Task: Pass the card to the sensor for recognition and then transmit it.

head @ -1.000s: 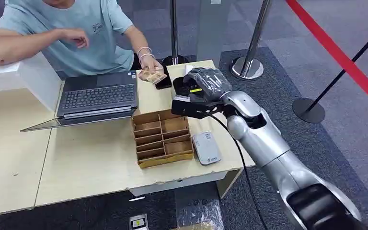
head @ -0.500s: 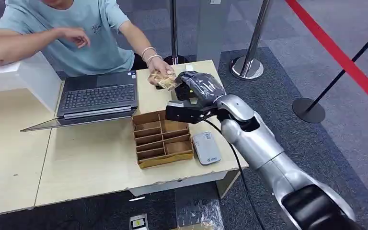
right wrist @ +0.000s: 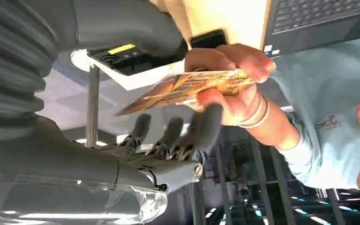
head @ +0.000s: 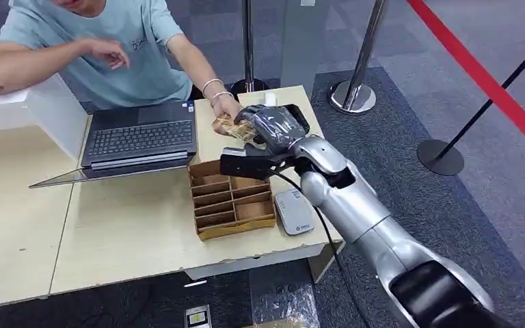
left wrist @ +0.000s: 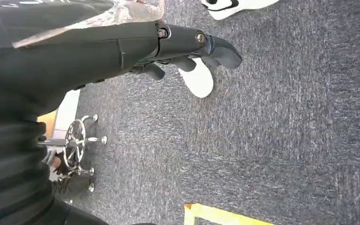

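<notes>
Reaching for the card, the right hand is closing, fingers curling around it.

Card sits at the table's twelve o'clock edge, in the person's hand; closing early could pinch skin or drop it.

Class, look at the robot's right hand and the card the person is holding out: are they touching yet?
Cannot tell. In the right wrist view the card lies between thumb and fingers of the right hand; no plain contact or gap shows.

One card, one laptop, one divided box, three stanchions.
</notes>
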You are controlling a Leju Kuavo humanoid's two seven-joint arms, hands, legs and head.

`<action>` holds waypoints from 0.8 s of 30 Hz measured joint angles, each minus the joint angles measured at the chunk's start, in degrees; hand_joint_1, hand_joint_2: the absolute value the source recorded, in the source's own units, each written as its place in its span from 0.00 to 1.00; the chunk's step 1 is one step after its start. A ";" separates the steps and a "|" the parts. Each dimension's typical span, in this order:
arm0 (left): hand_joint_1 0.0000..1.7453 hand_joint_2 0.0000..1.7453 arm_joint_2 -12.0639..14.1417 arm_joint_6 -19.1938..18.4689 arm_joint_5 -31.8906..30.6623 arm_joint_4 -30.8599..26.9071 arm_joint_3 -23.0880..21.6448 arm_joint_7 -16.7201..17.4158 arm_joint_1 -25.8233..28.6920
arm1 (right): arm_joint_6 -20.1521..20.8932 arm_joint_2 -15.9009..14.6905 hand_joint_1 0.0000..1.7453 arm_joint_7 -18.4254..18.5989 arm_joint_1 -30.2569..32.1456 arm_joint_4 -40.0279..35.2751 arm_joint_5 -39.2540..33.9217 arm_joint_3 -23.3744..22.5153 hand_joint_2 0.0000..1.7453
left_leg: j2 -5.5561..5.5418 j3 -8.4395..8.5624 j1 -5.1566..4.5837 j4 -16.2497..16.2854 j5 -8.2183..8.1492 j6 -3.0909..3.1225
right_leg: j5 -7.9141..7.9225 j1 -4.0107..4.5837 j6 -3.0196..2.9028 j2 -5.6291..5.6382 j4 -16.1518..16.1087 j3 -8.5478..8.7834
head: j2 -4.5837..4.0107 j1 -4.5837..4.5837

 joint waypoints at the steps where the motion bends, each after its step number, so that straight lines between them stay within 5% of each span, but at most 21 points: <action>1: 0.00 1.00 0.00 0.00 0.00 0.00 -0.02 0.00 0.00 | 0.00 0.22 0.93 -0.09 -0.03 0.09 -0.04 0.02 1.00 | 0.00 0.01 0.00 0.00 0.00 0.00 | 0.00 0.00 0.00 0.00 0.00 0.00 | 0.00 -0.02; 3: 0.00 1.00 0.00 0.00 0.00 0.00 0.00 0.00 0.00 | -0.02 0.44 1.00 -0.15 -0.08 0.26 -0.07 0.11 1.00 | 0.00 0.00 0.00 0.00 0.00 0.00 | 0.00 0.00 0.00 0.00 0.00 0.00 | 0.00 0.00; 24: 0.00 1.00 -0.04 0.20 0.55 0.13 0.00 0.00 0.06 | -0.90 0.20 1.00 0.15 -0.83 2.69 -2.23 0.52 1.00 | 0.01 0.03 0.00 0.00 0.00 0.00 | 0.00 0.01 0.00 0.00 -0.01 -0.02 | 0.00 0.00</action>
